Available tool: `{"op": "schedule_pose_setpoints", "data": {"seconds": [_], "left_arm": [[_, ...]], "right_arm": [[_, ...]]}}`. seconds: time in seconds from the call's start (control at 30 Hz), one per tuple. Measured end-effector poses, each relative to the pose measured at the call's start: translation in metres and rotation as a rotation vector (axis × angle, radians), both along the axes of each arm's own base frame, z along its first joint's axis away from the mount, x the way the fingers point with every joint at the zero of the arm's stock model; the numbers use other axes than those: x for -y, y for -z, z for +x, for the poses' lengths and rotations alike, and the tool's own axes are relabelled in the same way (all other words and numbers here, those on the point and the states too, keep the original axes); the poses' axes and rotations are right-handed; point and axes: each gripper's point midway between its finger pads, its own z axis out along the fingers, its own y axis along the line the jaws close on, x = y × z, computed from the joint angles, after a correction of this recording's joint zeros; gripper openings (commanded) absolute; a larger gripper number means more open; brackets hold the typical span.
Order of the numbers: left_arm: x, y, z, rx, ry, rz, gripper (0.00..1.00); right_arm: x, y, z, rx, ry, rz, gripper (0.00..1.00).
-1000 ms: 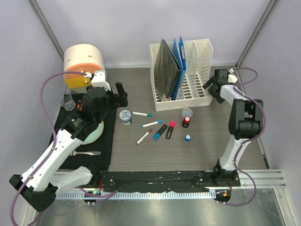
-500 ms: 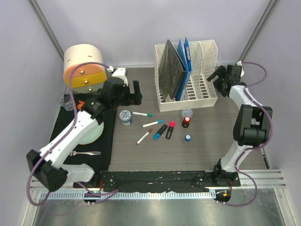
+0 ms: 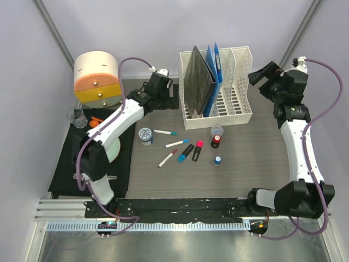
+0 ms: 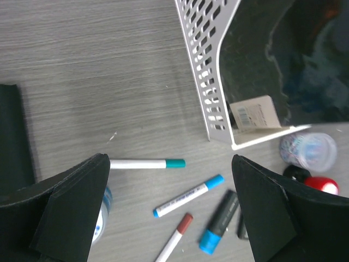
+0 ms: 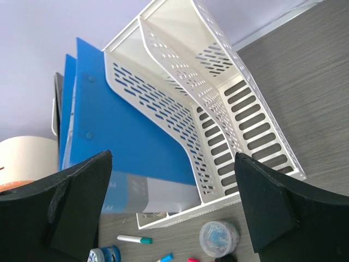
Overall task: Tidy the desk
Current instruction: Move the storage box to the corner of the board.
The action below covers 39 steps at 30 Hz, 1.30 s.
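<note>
Blue folders hide the left slots of the rack; a blurred jar, perhaps of clips, sits by its corner. We see the counter beneath both claws: left claw spread wide over pens, right claw wide above the rack.

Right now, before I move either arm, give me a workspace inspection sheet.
Surface: desk, dark wood grain, black mat on its left part.
Job's things: white file rack holding blue folders at the back; round drawer unit back left.
Clutter: five pens and markers and four small pots loose mid-desk.
Grippers: left gripper open, empty, above the pens; right gripper open, empty, right of the rack.
Cables: purple cable looping off each arm.
Surroundings: pale walls, metal rail in front.
</note>
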Motion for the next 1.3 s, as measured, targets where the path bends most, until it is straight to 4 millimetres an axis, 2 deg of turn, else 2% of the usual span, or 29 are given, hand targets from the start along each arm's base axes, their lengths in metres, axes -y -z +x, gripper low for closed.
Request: {"op": "schedule_pose_setpoints", "data": {"seconds": [0.07, 0.2, 0.33, 0.5, 0.67, 0.87, 1.03, 1.3], "left_arm": [[0.004, 0.016, 0.012, -0.028, -0.008, 0.023, 1.00], [0.007, 0.049, 0.029, -0.094, -0.024, 0.071, 1.00], [0.007, 0.074, 0.045, -0.139, -0.042, 0.103, 1.00], [0.020, 0.089, 0.070, -0.147, -0.045, 0.106, 1.00], [0.030, 0.110, 0.075, -0.182, -0.029, 0.096, 1.00], [0.043, 0.125, 0.095, -0.189, -0.026, 0.082, 1.00], [0.056, 0.128, 0.111, -0.179, -0.006, 0.045, 1.00], [0.081, 0.135, 0.112, -0.197, 0.082, -0.037, 1.00]], "right_arm": [[-0.002, -0.011, -0.013, 0.022, -0.004, -0.008, 1.00], [-0.004, -0.015, -0.026, 0.017, -0.008, -0.017, 1.00], [-0.005, -0.006, -0.033, -0.015, -0.017, -0.022, 0.99], [-0.007, 0.015, -0.038, -0.077, -0.030, -0.020, 1.00], [-0.008, 0.021, -0.040, -0.096, -0.039, -0.023, 1.00], [-0.005, 0.025, -0.041, -0.102, -0.043, -0.032, 1.00], [0.001, 0.030, -0.042, -0.116, -0.033, -0.034, 1.00], [0.012, 0.036, -0.043, -0.130, -0.011, -0.042, 1.00]]}}
